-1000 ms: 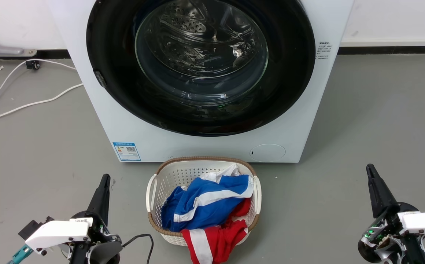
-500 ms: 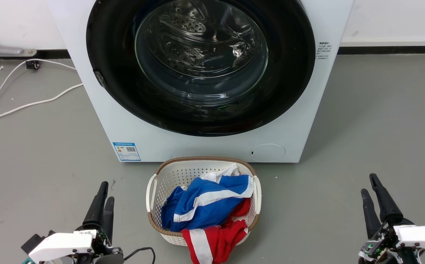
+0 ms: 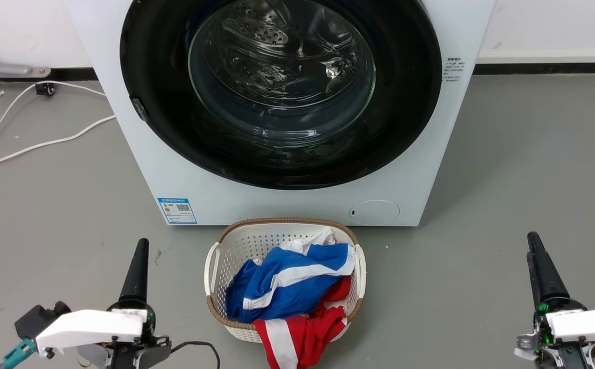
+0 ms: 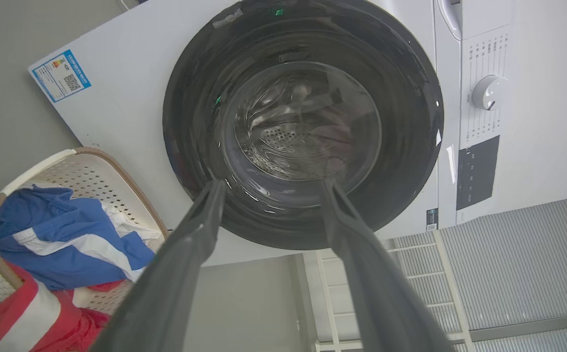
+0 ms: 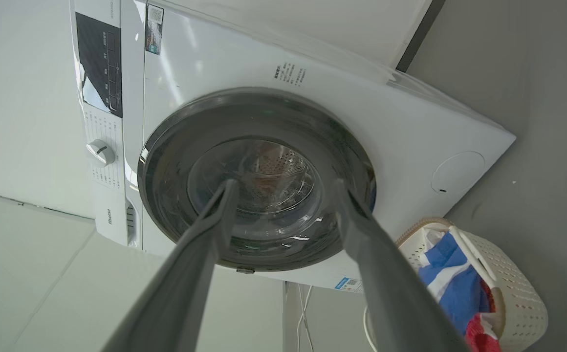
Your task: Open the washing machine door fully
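The washing machine (image 3: 297, 205) is a white front-loader straight ahead. The washing machine door (image 3: 164, 102), a glossy black disc with a clear glass bowl, lies flat against its front, a small latch (image 3: 139, 110) on its left edge. My left gripper (image 3: 142, 246) hovers over the floor at lower left, well short of the machine. In the left wrist view, the left gripper (image 4: 271, 183) is open and empty, pointing at the door (image 4: 303, 122). My right gripper (image 3: 533, 241) sits at lower right, the same distance back. The right wrist view shows the right gripper (image 5: 284, 183) open, facing the door (image 5: 259, 122).
A white laundry basket (image 3: 282, 228) with blue, white and red clothes (image 3: 287, 287) stands on the floor directly before the machine, between my arms. White cables (image 3: 36, 146) trail over the grey floor at left. A wall runs behind the machine.
Both grippers dipped half a second ago and have risen again. Each now shows edge-on in the head view, the right one slightly further right. The door has not moved.
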Available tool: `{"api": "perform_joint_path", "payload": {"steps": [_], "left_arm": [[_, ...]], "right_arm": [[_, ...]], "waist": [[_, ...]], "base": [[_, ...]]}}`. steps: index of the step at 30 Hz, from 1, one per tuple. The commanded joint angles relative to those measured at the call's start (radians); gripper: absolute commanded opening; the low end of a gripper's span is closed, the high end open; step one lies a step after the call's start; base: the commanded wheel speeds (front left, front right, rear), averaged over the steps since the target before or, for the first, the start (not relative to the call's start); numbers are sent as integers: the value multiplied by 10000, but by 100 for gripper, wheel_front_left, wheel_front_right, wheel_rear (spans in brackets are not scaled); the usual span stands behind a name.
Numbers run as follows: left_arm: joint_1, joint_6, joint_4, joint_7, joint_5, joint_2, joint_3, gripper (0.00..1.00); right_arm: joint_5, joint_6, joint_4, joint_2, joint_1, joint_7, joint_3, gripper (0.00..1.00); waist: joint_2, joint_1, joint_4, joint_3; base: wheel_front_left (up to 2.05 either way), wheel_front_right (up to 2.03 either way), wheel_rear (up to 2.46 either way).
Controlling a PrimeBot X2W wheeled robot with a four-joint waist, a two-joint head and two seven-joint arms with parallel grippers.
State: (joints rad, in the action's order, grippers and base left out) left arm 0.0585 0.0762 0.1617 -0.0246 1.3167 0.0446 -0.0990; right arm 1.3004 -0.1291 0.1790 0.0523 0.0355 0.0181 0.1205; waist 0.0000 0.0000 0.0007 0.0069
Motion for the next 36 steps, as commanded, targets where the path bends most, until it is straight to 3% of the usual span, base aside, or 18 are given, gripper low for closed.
{"api": "perform_joint_path", "payload": {"steps": [1, 20, 36], "left_arm": [[58, -96, -305, 96, -408, 36, 59, 100], [-175, -1023, -1030, 838, -4746, 296, 1003, 100], [-319, -1917, -1341, 1356, -6812, 858, 2039, 100]], "right_arm": [[-432, -14, -323, 28, 86, -84, -7, 100], [-5331, -17, -1621, 17, -294, -808, -453, 100], [-7664, -19, -1958, 8, -685, -1317, -541, 100]], "waist": [[0, 0, 1, 3], [0, 0, 12, 73], [0, 0, 22, 63]], "base": [[0, 0, 0], [0, 0, 0], [0, 0, 0]]}}
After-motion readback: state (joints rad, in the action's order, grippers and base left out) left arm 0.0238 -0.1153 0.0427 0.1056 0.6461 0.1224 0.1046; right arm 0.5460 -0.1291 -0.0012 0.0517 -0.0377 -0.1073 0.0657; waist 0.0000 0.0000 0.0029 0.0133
